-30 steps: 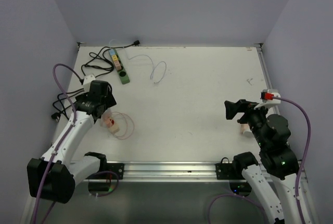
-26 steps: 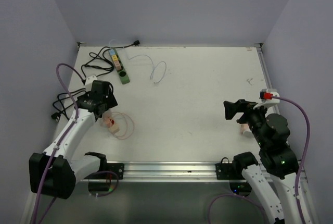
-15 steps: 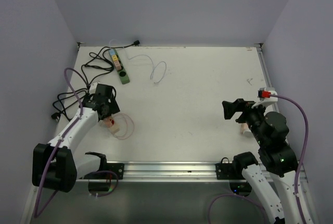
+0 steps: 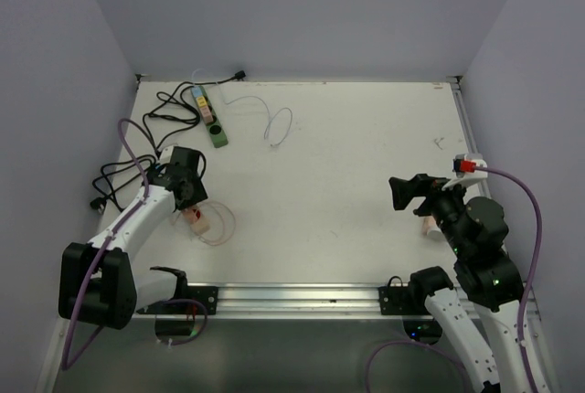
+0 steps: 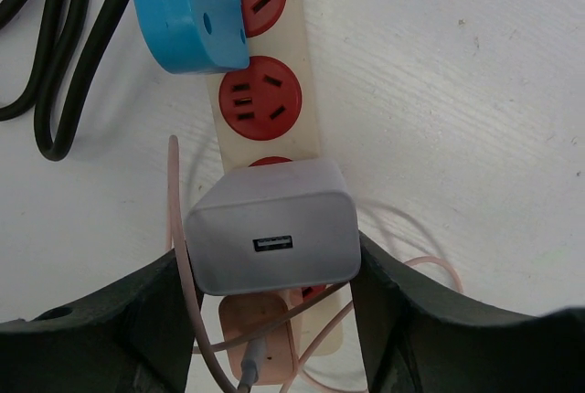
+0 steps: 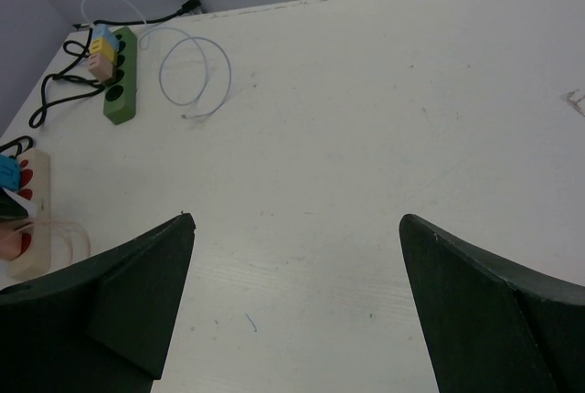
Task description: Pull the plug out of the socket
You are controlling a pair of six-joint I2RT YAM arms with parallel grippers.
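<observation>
Kim: Bench (image 4: 366,137), top view?
Ravi: Left gripper (image 4: 187,194) sits over the beige strip (image 4: 197,219) near the left edge. Right gripper (image 4: 405,194) hangs well apart on the right, off the job.
Kim: Left wrist?
Ravi: White USB plug (image 5: 272,247) is seated in the strip, between a free red socket (image 5: 260,100) and a pink plug (image 5: 258,343). Jaws straddle it, one finger tight to each side. Can't tell if they're clamped or only touching.
Kim: Right wrist?
Ravi: Jaws spread wide, nothing in them, looking across at a green strip (image 6: 119,78) far off.
Kim: The pull?
Ravi: I'd grip firmly on the plug body, then draw straight along the pins, no twist. Strip looks unfixed, so it probably lifts too. Right arm could pin it.
</observation>
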